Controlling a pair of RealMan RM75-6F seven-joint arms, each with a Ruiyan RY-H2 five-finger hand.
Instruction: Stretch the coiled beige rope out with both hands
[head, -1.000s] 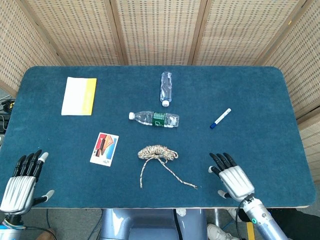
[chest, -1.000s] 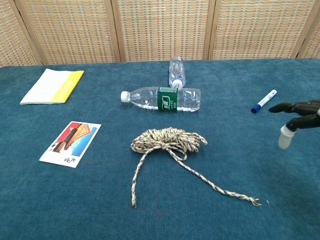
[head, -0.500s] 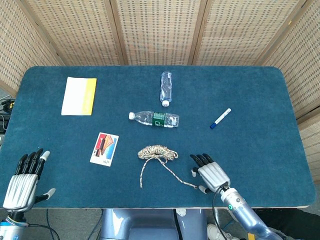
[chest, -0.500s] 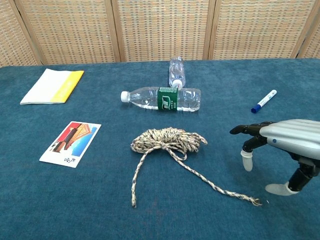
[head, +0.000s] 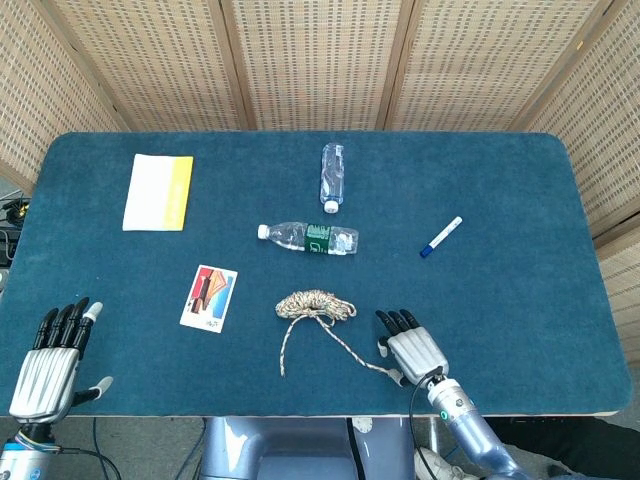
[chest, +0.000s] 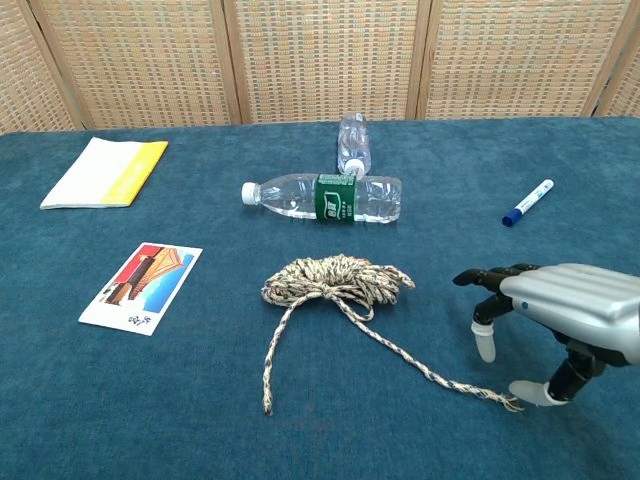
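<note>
The coiled beige rope (head: 315, 303) (chest: 338, 277) lies near the table's front middle, with two loose tails running toward me. The right tail ends at a frayed tip (chest: 508, 403). My right hand (head: 411, 349) (chest: 556, 310) hovers just over that tip, palm down, fingers spread and holding nothing; its thumb comes down beside the frayed end. My left hand (head: 47, 357) hovers at the front left corner, fingers extended and empty, far from the rope. The chest view does not show the left hand.
Two clear plastic bottles (head: 310, 238) (head: 332, 174) lie behind the rope. A blue-capped marker (head: 440, 237) is at the right, a picture card (head: 209, 297) left of the rope, and a white-and-yellow booklet (head: 158, 191) at the back left.
My right hand has moved left from the table's right front to just over the rope's frayed right end. The left hand has barely shifted. The rope has not moved.
</note>
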